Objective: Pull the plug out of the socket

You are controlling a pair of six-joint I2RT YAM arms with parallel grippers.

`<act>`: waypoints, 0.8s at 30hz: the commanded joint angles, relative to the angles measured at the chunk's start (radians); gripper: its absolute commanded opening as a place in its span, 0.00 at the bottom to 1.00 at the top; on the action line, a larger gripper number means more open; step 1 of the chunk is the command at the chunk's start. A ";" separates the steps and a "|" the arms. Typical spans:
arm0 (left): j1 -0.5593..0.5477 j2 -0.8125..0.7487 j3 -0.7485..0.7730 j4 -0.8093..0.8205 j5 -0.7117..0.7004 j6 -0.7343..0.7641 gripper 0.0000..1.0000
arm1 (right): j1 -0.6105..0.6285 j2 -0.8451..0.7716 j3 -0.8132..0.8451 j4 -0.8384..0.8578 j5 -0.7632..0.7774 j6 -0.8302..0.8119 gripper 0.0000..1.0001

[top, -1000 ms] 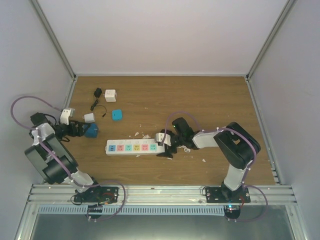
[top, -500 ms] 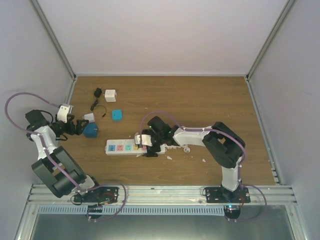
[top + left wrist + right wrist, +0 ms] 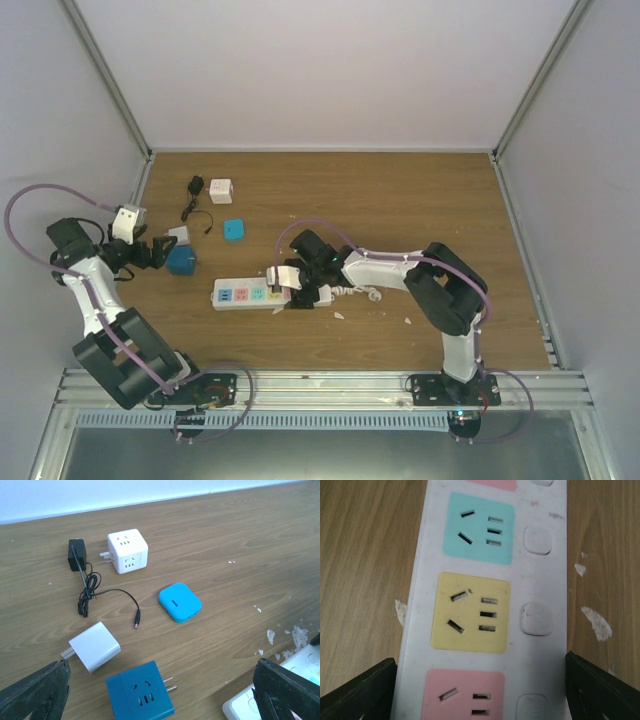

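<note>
The socket (image 3: 240, 296) lies left of centre, toward the near edge, showing aqua, yellow and pink outlet squares. The right gripper (image 3: 481, 692) straddles it, spread wide, holding nothing. The left gripper (image 3: 160, 692), at the far left, gapes empty.

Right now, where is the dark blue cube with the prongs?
In the top view the dark blue cube lies on the left of the table, beside the small white charger, between the left gripper and the socket.
</note>
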 commanded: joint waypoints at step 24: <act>-0.109 -0.101 -0.003 0.138 0.028 -0.092 0.99 | -0.655 -0.088 -0.106 -0.145 0.135 0.353 0.69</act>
